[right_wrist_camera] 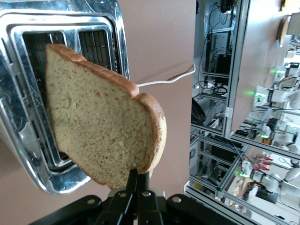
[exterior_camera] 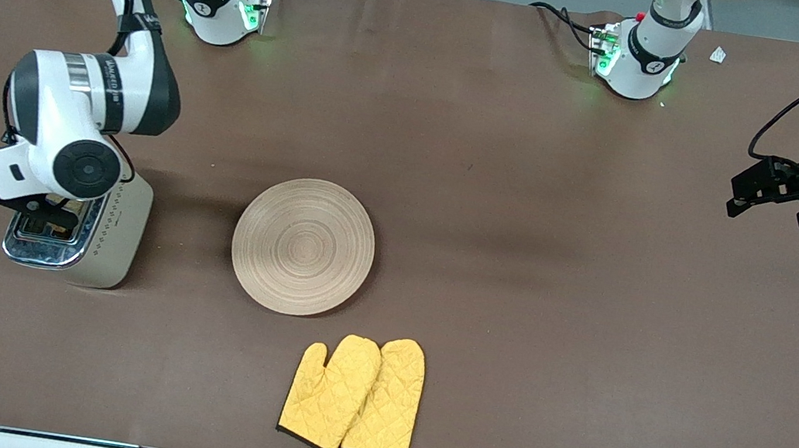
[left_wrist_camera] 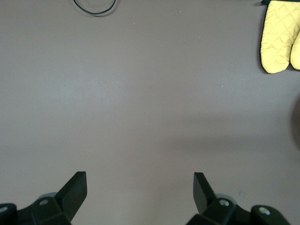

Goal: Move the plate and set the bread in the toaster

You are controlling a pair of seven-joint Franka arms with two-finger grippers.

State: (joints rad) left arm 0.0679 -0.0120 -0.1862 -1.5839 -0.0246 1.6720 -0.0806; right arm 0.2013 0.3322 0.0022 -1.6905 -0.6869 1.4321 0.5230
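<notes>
The right gripper [right_wrist_camera: 137,187] is pressed together on the bottom edge of the bread [right_wrist_camera: 101,117] and holds it upright over the toaster [exterior_camera: 102,237], at the left of the front view. The slice looks light, soft and crumbly, with a porous speckled face and a darker crust. I think a pinch at the crust edge is best, because a hard squeeze can tear it.

The toaster is boxy, cream sides and shiny chrome top with two slots. The plate [exterior_camera: 303,246] is round, matte wood with ring grooves, at the middle. Below it lie quilted yellow mitts [exterior_camera: 353,396]. The left gripper [exterior_camera: 774,198] waits at the right edge with fingers [left_wrist_camera: 75,190] spread, holding nothing.
</notes>
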